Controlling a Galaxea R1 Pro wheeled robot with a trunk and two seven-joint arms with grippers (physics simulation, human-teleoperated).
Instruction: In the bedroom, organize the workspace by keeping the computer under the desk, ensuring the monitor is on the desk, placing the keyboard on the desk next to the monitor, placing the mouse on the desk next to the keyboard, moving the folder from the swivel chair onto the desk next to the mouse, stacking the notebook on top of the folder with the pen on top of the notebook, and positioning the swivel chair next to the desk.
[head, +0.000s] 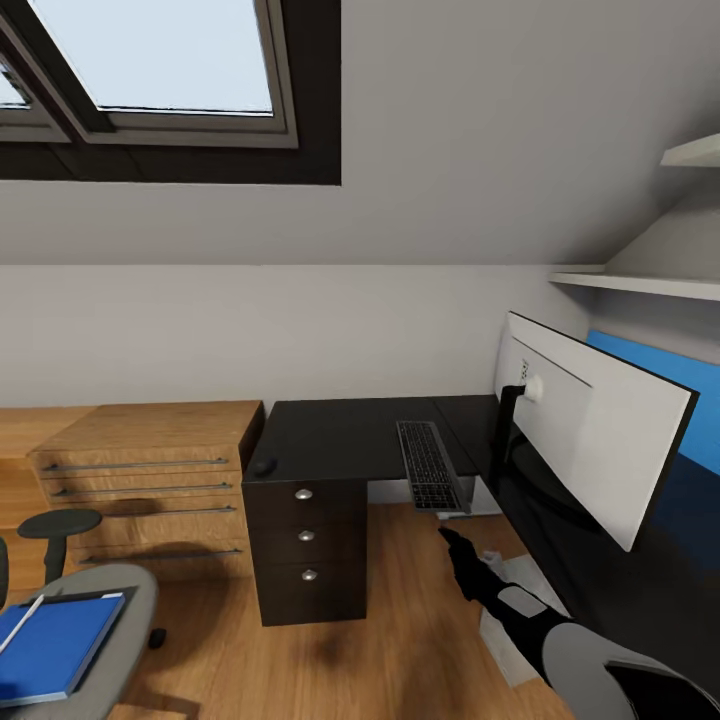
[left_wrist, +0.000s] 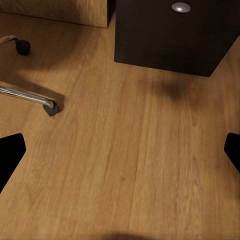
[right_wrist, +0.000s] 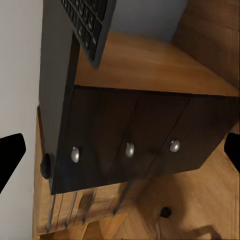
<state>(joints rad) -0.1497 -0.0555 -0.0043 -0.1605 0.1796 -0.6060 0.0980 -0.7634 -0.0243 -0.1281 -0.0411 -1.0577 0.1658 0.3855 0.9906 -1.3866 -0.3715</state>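
The right end effector, fingers spread, hangs just below the keyboard overhanging the desk.

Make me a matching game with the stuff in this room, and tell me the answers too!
Things:
1. keyboard
2. folder
3. mouse
4. monitor

Places:
A. lying on the swivel chair seat
B. standing on the desk in front of the blue panel
C. sticking out over the desk's inner edge
D. near the desk corner above the drawers

Pairs: 1-C, 2-A, 3-D, 4-B
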